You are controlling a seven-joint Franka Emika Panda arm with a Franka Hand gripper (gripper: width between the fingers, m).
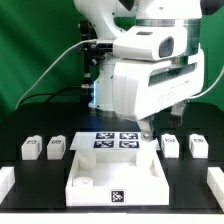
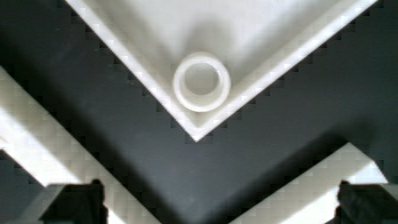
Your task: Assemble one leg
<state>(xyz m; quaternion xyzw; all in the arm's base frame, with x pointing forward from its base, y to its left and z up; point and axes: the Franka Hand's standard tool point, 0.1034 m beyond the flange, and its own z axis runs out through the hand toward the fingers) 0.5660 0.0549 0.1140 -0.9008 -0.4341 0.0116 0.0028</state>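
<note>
The large white panel (image 1: 115,172) lies flat at the front middle of the black table. In the wrist view one of its corners (image 2: 196,40) shows with a round socket (image 2: 199,82). My gripper (image 1: 146,130) hangs by the panel's near corner on the exterior view's right. In the wrist view the gripper (image 2: 217,205) is open and empty, and its dark fingers (image 2: 71,203) stand wide apart just off the corner's tip. Two legs lie on the exterior view's left (image 1: 30,148) (image 1: 56,146) and two on its right (image 1: 171,146) (image 1: 197,145), small white blocks with tags.
The marker board (image 1: 115,140) lies just behind the panel, under the arm. White pieces sit at the front left (image 1: 5,185) and front right (image 1: 214,186) table corners. A white strip (image 2: 27,110) crosses the black surface in the wrist view.
</note>
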